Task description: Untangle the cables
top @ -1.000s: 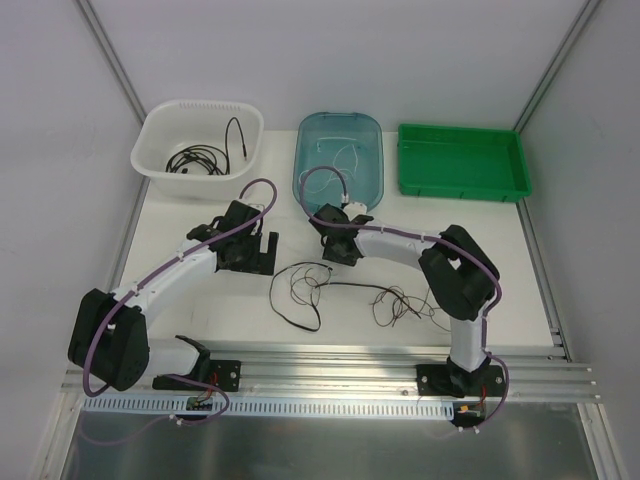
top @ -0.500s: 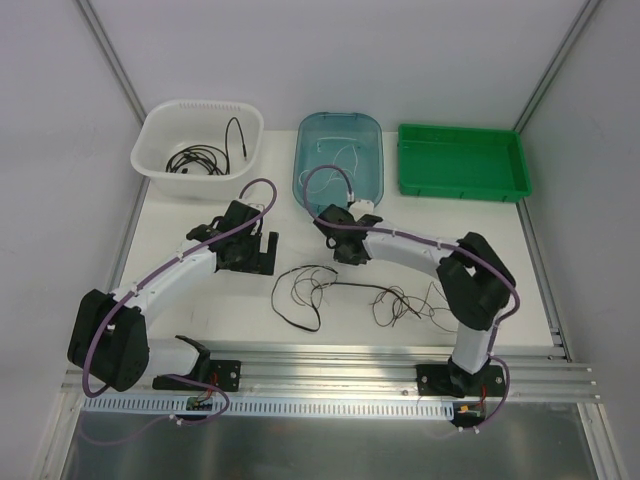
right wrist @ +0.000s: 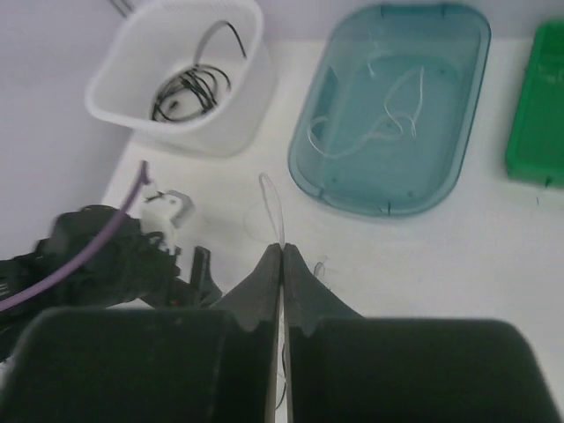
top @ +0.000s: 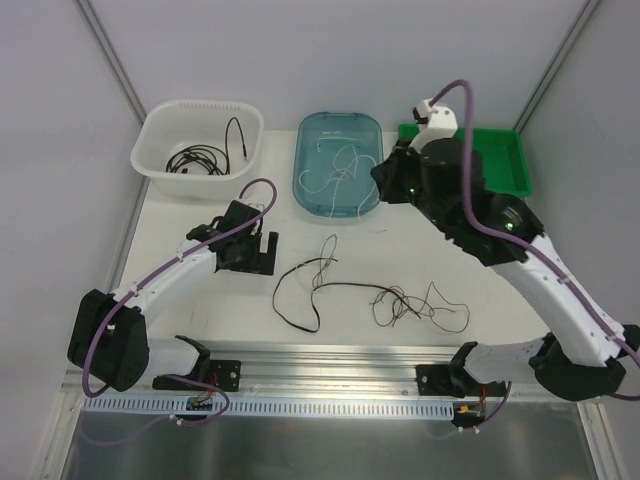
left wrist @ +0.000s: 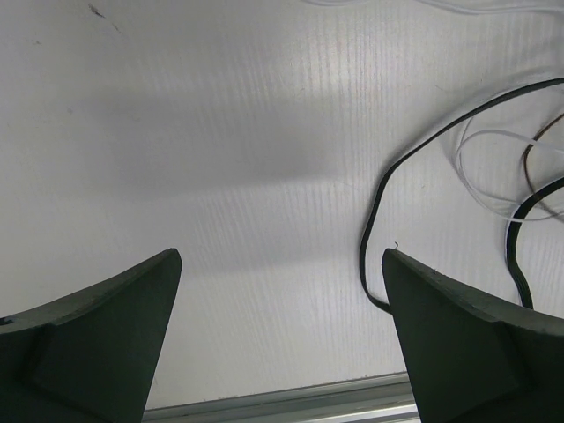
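Note:
A tangle of cables lies on the white table: a black cable (top: 298, 300), thin brown wires (top: 398, 300) and a thin white strand (top: 447, 312). My right gripper (top: 386, 178) is raised high near the teal tray, shut on a thin white cable (right wrist: 272, 204) that loops out past its fingertips (right wrist: 282, 248). My left gripper (top: 263, 254) is open and empty, low over the table left of the tangle. In the left wrist view the gripper (left wrist: 280, 257) has a black cable (left wrist: 374, 231) running by its right finger, with white and brown loops beside it.
A white basket (top: 160, 120) at the back left holds coiled black cables (top: 198, 158). A teal tray (top: 372, 130) at the back middle holds white cables (top: 338, 170). A green tray (top: 500, 175) stands at the back right, partly behind my right arm. A metal rail runs along the near edge.
My right arm has swung up and to the right from the tangle, lifting a thin white cable with it; the tangle has shifted slightly. The left arm has not moved.

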You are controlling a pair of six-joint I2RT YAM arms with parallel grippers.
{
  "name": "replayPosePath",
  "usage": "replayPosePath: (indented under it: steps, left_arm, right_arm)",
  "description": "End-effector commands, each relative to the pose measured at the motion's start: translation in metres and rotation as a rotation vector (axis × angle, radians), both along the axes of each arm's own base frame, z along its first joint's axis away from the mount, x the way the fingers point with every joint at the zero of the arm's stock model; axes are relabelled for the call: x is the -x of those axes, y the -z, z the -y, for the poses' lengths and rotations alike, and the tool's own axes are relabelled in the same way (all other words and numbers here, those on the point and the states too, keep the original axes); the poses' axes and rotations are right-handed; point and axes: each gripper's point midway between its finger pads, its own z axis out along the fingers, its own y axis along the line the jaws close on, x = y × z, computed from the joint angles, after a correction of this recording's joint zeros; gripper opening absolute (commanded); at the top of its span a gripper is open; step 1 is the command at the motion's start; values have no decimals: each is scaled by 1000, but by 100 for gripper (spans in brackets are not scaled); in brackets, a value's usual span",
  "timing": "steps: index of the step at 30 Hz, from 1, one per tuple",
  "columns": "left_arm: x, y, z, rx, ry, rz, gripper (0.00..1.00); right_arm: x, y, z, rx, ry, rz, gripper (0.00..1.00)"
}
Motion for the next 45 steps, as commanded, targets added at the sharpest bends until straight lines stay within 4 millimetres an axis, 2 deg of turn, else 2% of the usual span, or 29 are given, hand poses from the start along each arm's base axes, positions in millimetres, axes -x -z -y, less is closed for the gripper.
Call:
replayPosePath:
  steps: [1, 7, 11, 15, 20, 24, 28, 29, 31, 32, 35, 36, 38, 39, 42, 43, 45]
  left_arm:
    - [-3, -3, -1, -16, 16, 23, 99]
    - [-3, 1, -3, -27, 13, 14, 99]
    - [-3, 0, -3, -29, 12, 15, 99]
    - [-3, 2, -4, -32, 10, 12, 99]
    - [-3, 2, -3, -33, 9, 12, 99]
    - [-3, 2, -4, -34, 9, 11, 99]
    - [-4, 1, -3, -36, 11, 12, 99]
    - [-4, 1, -3, -35, 10, 13, 99]
    - [-4, 1, -4, -38, 12, 12, 99]
    - [-4, 2, -4, -38, 11, 9, 99]
    - [-3, 2, -4, -40, 11, 11, 99]
    - [-3, 3, -5, -42, 8, 9, 99]
    - [-4, 2, -5, -42, 8, 11, 99]
    - [-4, 2, -5, -42, 7, 11, 99]
    - [-4, 4, -6, -47, 7, 8, 99]
    - [-3, 5, -5, -48, 9, 4, 99]
    - [-4, 5, -5, -46, 11, 1, 99]
  right_arm:
    - [28, -51, 16, 11, -140, 150, 1]
    - [43, -100, 31, -51, -179, 327, 1]
    - [64, -148, 46, -141, -213, 493, 1]
    - [61, -175, 71, -173, -103, 591, 1]
    - [59, -204, 90, -279, 4, 729, 1]
    - [70, -248, 113, -362, 76, 870, 1]
    - [61, -273, 111, -304, 104, 904, 1]
    - [45, -263, 92, -250, 86, 877, 1]
    - [33, -257, 78, -207, 69, 859, 1]
    - [17, -245, 63, -164, 58, 828, 1]
    - [-12, -224, 52, -125, 67, 773, 1]
    - [-31, -212, 48, -97, 75, 746, 1]
    - [-50, -198, 43, -108, 79, 703, 1]
    - [-69, -184, 37, -86, 72, 676, 1]
    - [-99, -167, 27, -73, 59, 632, 1]
    - [-121, -144, 14, -44, 44, 585, 1]
    - [-142, -124, 6, -25, 32, 537, 1]
